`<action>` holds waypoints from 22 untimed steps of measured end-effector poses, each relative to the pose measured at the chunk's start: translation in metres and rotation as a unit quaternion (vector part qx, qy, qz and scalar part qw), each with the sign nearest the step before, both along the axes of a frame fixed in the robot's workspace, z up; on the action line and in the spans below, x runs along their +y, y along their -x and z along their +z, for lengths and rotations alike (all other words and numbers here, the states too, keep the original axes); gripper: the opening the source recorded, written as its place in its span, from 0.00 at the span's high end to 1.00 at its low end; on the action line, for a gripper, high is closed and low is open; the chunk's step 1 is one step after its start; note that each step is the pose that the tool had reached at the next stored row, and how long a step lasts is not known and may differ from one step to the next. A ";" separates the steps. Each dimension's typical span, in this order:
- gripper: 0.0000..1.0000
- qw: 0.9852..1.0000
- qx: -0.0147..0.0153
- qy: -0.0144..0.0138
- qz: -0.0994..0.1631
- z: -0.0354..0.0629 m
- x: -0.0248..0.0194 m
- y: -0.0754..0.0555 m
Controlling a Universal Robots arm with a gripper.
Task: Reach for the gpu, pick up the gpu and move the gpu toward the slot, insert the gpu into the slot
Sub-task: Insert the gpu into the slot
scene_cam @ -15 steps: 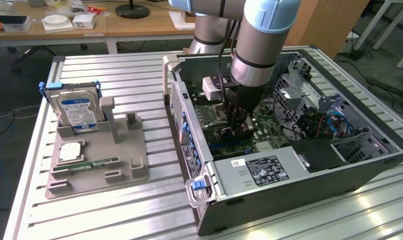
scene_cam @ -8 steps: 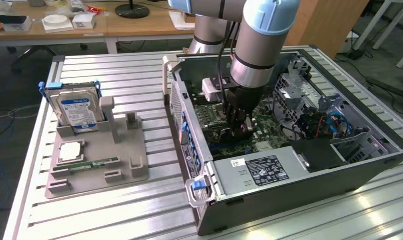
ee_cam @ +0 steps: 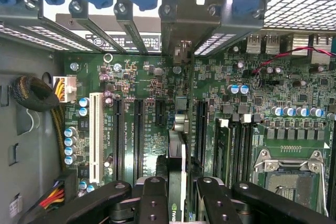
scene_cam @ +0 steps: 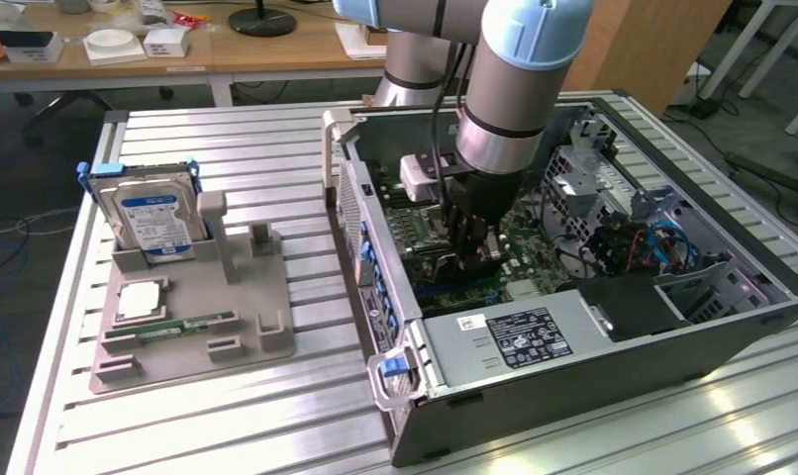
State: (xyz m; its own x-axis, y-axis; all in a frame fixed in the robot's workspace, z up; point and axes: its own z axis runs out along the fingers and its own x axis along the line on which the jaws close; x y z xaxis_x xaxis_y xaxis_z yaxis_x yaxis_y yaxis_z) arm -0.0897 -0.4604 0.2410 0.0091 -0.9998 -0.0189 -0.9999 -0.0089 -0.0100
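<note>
Ribbed aluminium table point(scene_cam: 241, 416), wooden desks point(scene_cam: 135, 59) behind

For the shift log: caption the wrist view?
Gripper holds the gpu edge-on over the motherboard, its bracket at the rear slot openings.

You cannot see the gripper point(scene_cam: 477, 259) fingertips: they sit down inside the computer case point(scene_cam: 571, 371). The gpu point(ee_cam: 177, 156) shows edge-on; its lower part is hidden between the fingers point(ee_cam: 152, 198).
</note>
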 end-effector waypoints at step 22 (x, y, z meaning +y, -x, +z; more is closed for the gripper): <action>0.74 1.000 -0.002 0.000 0.000 -0.0073 -0.0002 0.004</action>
State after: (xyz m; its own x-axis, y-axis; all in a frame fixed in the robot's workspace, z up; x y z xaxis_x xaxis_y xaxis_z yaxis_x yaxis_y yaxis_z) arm -0.0937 -0.4607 0.2337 0.0089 -0.9998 -0.0189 -0.9999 -0.0086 -0.0136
